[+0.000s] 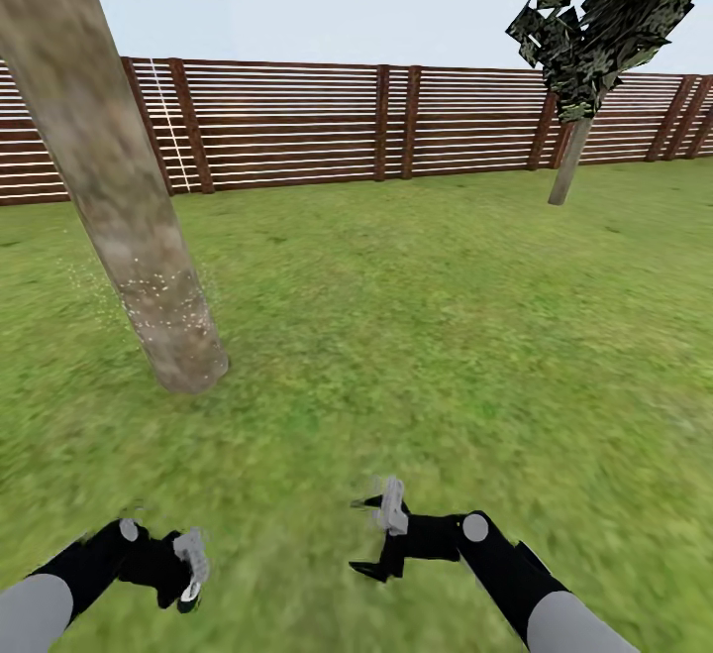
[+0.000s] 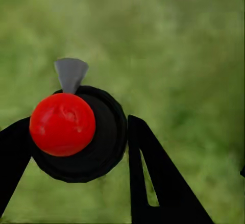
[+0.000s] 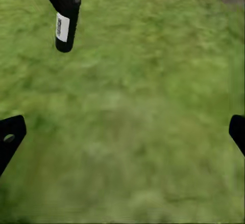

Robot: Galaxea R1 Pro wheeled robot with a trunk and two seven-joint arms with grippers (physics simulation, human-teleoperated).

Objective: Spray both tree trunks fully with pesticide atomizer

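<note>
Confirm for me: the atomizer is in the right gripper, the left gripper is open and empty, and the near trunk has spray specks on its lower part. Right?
Not quite: the grippers are swapped. The pesticide atomizer sits in the left gripper, as the left wrist view shows; the right gripper is open and empty over grass. The near tree trunk does carry pale specks low down.
</note>
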